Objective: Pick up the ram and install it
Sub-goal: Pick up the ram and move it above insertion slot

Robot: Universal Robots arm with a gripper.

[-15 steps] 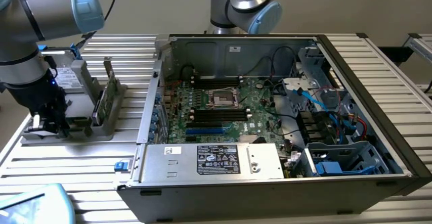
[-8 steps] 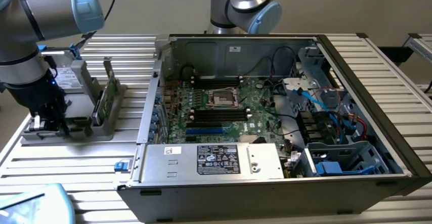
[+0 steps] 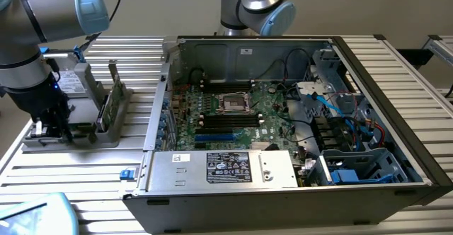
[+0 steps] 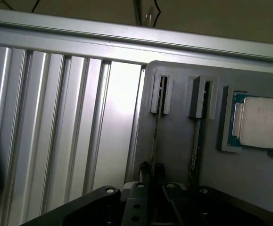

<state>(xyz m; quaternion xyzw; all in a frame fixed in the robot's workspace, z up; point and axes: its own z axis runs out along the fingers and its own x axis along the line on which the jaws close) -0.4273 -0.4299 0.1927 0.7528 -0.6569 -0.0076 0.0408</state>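
Note:
The ram [image 4: 155, 134] is a thin stick seen edge-on, standing in a slot of the grey holder [image 4: 174, 155]. My gripper [image 4: 153, 170] is at the stick's near end, with a dark fingertip pressed against each side of it, so it is shut on the ram. In the exterior view my gripper [image 3: 51, 126] reaches down over the near end of the grey holder [image 3: 85, 105] at the exterior view's left. The open computer case [image 3: 297, 113] lies to the right, with black motherboard slots [image 3: 230, 121] beside the processor socket [image 3: 234, 102].
A second thin stick [image 4: 195, 136] stands in the neighbouring slot, and a square silver processor chip [image 4: 261, 122] lies beyond it. A green stick [image 3: 107, 107] and a silver drive [image 3: 71, 81] stand in the holder. A ribbed metal table [image 3: 71, 166] carries everything. A second arm's base [image 3: 251, 7] stands behind the case.

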